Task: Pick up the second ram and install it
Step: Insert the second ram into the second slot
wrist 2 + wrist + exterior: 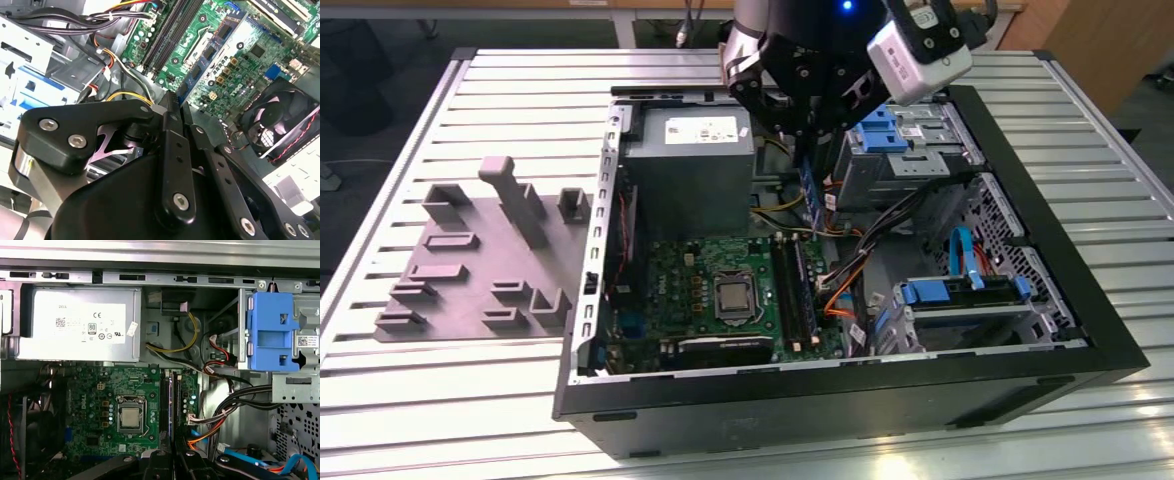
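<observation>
Second ram (811,190), a long, narrow, flat dark circuit-board stick, quantity one: judged light, stiff, thin and fragile, best held by its long upper edge, clear of chips and contacts. It hangs on edge above the green motherboard (680,290), roughly in line with its long black slots (790,290). Black two-fingered gripper (803,135), quantity one, clenched on the stick's upper edge. Beside the motherboard, one each: silver power-supply box (687,170), grey plastic fixture block (467,260) outside the case.

Long black slots (165,400) run just beside the CPU socket (131,419); 1 blue bracket (270,330) sits well apart from it.
</observation>
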Motion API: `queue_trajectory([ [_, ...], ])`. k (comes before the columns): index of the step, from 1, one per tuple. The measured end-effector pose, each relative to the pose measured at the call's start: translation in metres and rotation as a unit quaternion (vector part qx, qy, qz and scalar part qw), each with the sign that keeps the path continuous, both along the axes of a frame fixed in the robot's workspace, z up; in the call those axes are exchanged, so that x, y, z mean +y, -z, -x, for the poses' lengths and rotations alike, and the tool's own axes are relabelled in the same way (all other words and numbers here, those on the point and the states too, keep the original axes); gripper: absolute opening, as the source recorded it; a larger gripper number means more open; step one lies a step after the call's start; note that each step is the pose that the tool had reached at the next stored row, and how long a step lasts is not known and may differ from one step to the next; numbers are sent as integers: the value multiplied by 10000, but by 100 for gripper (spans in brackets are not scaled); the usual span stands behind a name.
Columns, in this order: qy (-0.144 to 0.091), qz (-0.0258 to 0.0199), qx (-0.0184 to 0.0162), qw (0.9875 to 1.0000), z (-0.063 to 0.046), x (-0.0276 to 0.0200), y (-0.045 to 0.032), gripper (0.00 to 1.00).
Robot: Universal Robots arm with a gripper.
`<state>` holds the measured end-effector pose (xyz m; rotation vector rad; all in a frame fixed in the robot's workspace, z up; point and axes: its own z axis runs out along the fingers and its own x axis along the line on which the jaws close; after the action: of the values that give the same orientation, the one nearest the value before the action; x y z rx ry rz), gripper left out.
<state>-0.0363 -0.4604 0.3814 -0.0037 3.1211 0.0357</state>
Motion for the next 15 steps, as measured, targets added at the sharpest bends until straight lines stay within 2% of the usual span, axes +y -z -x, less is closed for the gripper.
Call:
queue_trajectory([
  [6, 1, -1, -1, 10000, 0, 1, 6, 14],
  [15, 1, -1, -1, 10000, 0, 0, 107, 14],
])
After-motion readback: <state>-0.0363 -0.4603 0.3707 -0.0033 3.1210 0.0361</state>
